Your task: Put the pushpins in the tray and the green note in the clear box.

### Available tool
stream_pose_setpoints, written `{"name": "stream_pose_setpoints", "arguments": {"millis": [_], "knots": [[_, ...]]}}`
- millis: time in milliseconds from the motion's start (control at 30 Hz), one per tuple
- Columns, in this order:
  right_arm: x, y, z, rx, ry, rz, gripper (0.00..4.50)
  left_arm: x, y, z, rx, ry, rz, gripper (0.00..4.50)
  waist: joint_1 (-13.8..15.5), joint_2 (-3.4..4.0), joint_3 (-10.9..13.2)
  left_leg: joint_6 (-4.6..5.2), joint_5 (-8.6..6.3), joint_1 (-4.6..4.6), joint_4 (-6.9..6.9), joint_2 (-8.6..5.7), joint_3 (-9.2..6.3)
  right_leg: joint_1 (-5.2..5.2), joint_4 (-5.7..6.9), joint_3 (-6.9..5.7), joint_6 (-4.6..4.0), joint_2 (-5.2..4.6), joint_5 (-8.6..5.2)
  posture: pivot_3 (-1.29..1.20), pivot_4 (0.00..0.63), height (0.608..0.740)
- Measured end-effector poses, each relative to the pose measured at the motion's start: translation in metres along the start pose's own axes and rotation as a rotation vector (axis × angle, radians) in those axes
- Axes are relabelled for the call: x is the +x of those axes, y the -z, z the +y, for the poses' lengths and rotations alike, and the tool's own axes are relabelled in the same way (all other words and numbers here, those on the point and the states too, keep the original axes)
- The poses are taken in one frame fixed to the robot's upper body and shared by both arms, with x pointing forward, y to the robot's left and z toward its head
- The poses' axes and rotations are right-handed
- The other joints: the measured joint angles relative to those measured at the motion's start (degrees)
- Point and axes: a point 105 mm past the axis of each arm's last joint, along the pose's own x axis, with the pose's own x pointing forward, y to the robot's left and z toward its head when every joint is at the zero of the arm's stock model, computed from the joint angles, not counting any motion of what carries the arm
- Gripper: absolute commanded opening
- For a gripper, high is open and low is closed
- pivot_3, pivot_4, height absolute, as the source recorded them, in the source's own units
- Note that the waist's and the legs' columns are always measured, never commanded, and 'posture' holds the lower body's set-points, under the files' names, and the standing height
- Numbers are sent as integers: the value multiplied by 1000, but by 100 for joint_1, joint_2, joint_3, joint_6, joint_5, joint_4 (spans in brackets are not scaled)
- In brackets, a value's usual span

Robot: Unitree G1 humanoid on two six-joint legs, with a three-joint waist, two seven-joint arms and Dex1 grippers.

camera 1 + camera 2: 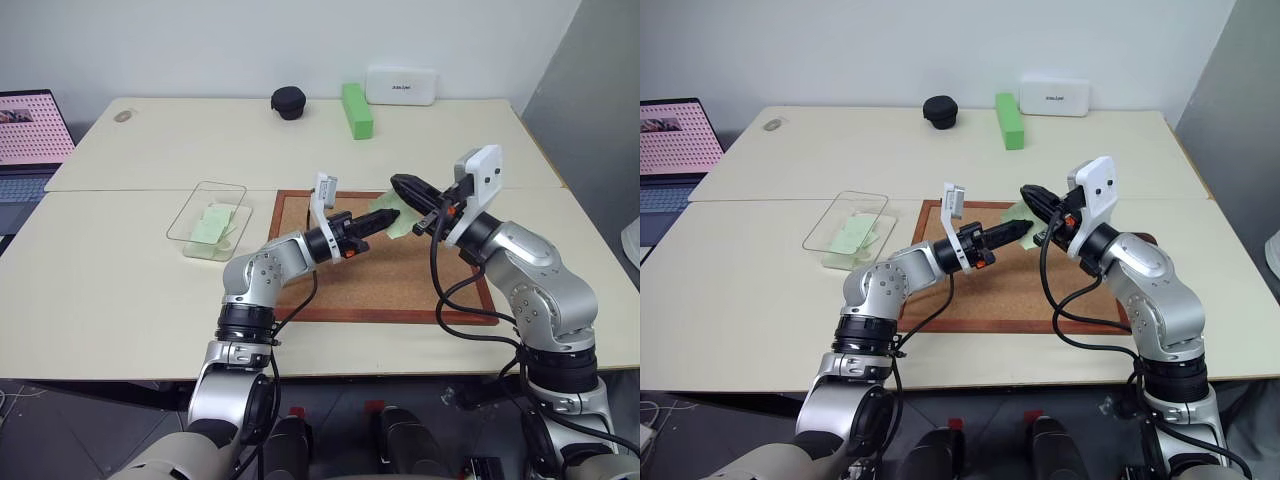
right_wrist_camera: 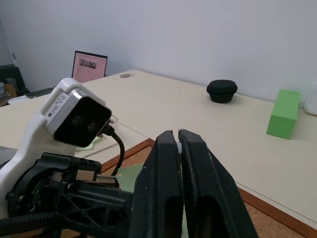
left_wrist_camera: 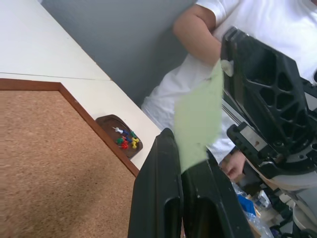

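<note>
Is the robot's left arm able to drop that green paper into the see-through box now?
Probably yes. The left gripper is shut on the green note, and the clear box sits open on that arm's own side, with nothing between. The right gripper pinches a white pushpin stuck in the note.

Clear box (image 1: 207, 220) left of cork board (image 1: 385, 275), on table (image 1: 100, 270).

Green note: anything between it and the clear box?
Nothing visible. The green note is pinched by the left end effector, the right one holding a pushpin stuck in it, above the cork board; the clear box sits left of the board, top open.
</note>
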Motion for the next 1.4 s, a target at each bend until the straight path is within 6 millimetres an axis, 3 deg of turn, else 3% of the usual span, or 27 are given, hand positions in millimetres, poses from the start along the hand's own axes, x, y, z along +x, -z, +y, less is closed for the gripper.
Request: {"name": "stream_pose_setpoints", "arguments": {"millis": [533, 633, 733, 933, 1133, 1400], "knots": [[-10, 7, -8, -9, 42, 33, 0, -8, 18, 12, -44, -78, 77, 61, 5, 0, 0, 0, 0, -5, 0, 0, 0, -4, 0, 0, 0, 0, 0, 0, 150, 740], [-23, 12, -31, -69, 175, 68, 0, -6, 17, 4, 151, -64, 144, 61, 17, 0, 0, 0, 0, -7, 0, -2, 0, -5, -1, 1, 0, -1, 0, 0, 150, 740], [-43, 22, -69, -96, 413, 118, 0, -2, 24, -13, 396, 18, 242, 61, 32, 1, 0, 0, 0, -7, -1, -3, 4, -6, -2, 5, -2, -4, 0, 0, 150, 740], [-90, 56, -122, -81, 729, 276, 0, 9, 54, -28, 722, 147, 376, 61, 20, 1, -1, 1, 0, -6, -2, -1, 9, -7, -2, 9, -3, -2, -1, 0, 150, 740], [-113, 91, -138, 35, 797, 384, 0, 17, 62, -25, 774, 166, 391, 61, -1, 2, -1, 3, 0, -6, 0, -1, 11, -7, 0, 10, -2, 0, -1, 0, 150, 740], [-100, 102, -157, 155, 803, 371, 0, 17, 55, -18, 784, 141, 386, 61, -35, 7, 0, 3, 0, -6, -1, 0, 11, -8, 2, 10, 0, 3, 0, 0, 150, 740]]}}
